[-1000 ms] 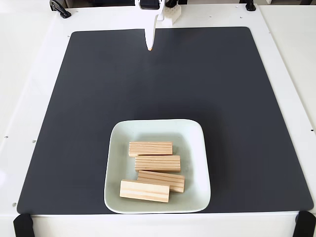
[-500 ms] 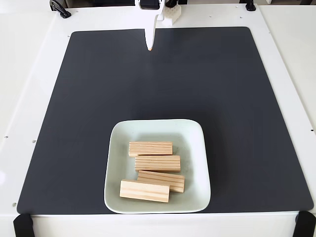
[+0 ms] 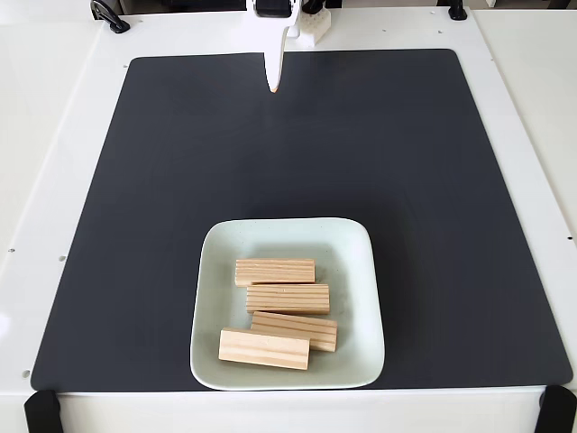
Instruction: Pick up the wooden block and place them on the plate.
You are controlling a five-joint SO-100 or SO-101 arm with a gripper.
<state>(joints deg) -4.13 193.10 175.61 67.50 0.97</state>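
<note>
Several light pine wooden blocks lie flat inside the pale mint-white square plate (image 3: 355, 262) near the mat's front edge. One block (image 3: 275, 271) is at the top, a second (image 3: 288, 299) lies just below it, a third (image 3: 294, 330) is under that, and another (image 3: 263, 349) sits at the lower left, overlapping the third. My white gripper (image 3: 273, 86) hangs at the far top of the fixed view, well away from the plate. Its fingers come together in a narrow point and hold nothing.
A large black mat (image 3: 162, 180) covers the white table (image 3: 54, 135). Black clamps sit at the front corners (image 3: 41, 410) and at the back left (image 3: 108, 16).
</note>
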